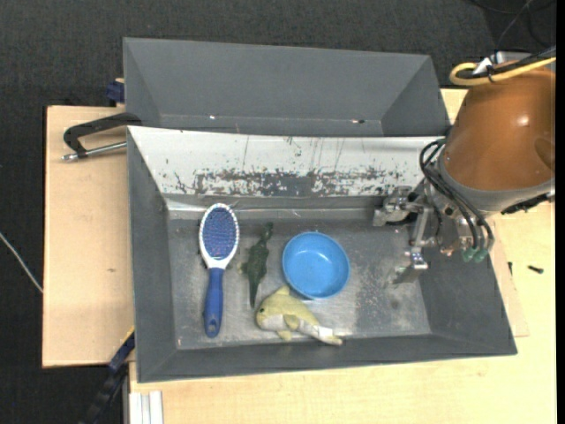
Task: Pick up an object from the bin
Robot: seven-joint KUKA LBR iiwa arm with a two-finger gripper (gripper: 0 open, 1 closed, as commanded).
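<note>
Dark carpet under a pale board; the grey metal bin [148,254] sits on the board, its back wall scuffed and speckled.

Contents, placed from the blue bowl [315,266]:
- bowl: round, shallow, glossy, upright, mouth up, on the bin floor
- green toy lizard [256,268]: just left of the bowl, lying lengthwise, not touching it
- blue-and-white hairbrush [217,254]: further left of the bowl, beyond the lizard, bristles up
- pale yellow soft toy [287,314]: in front of the bowl, on or close against its near rim

Gripper [413,268]: right of the bowl, apart from it, over bare floor. Nothing visible in it. Open or closed: cannot tell, the tip is too small and cluttered with cables. The orange wrist cover [508,131] hangs above the right rim, well right of the bowl.

No target is fixed yet; the bowl is the nearest thing, so I treat it as the likely pick.

Risks (judgement):
- the bowl wall looks smooth, curved and hard; a pinch on the rim could slip, or tip the bowl over
- coming in from the right could push the bowl left into the lizard rather than seat on it
- the soft toy crowds the near rim; a grasp there could snag the toy too
- closing where the gripper hangs now gets only bare floor
</note>
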